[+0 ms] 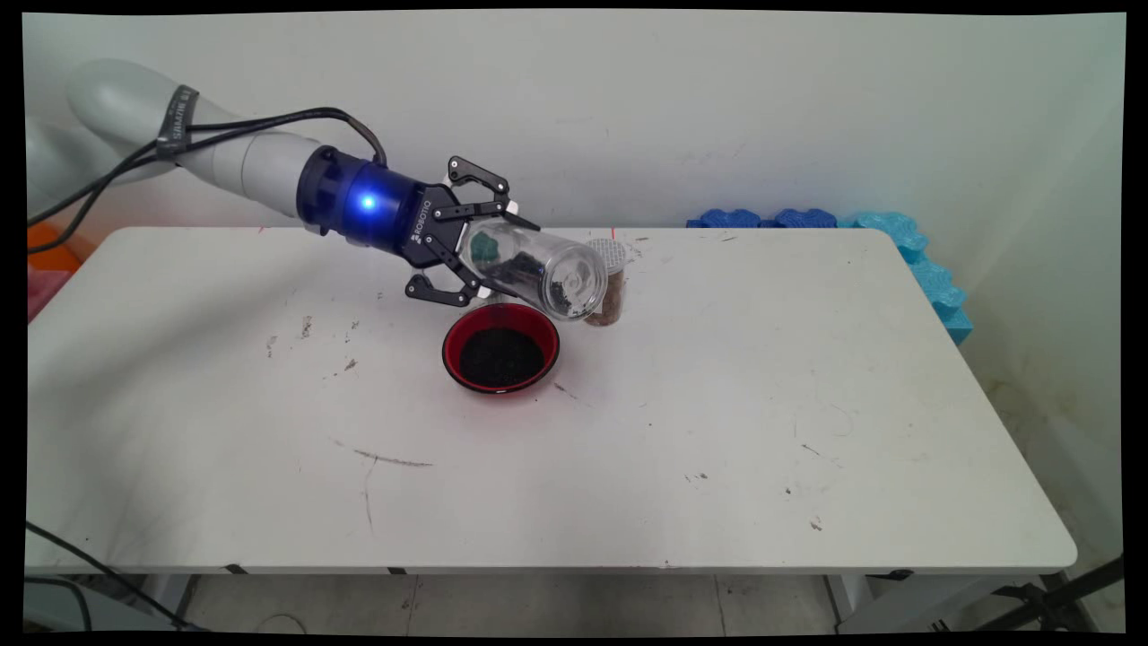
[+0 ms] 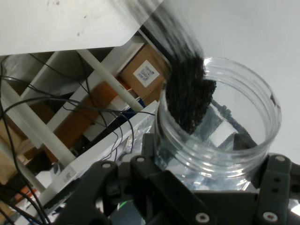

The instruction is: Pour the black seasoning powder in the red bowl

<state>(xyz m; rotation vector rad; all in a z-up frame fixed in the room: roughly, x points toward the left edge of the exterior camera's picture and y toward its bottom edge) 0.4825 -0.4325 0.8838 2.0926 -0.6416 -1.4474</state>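
**The gripper holds a tipped clear jar over a red bowl**

The black gripper comes in from the left, up above the white table. Its two fingers are closed around a clear plastic jar and hold it tight. The jar lies almost on its side in the air. Its open mouth is at the left end, by the gripper. Some black grains sit inside the jar near the mouth.

Just below the jar, on the table, stands a red bowl. It has a heap of the same black grains in it. The jar does not touch the bowl.

Right behind the jar's closed bottom end stands a small jar with a silver lid full of holes. It has brown stuff in it. It is just to the right of the bowl and a bit farther away.

In the hand view, the clear jar sits between the fingers, and a stream of black grains pours out over its rim.

Blue foam pieces lie along the far right edge of the table.
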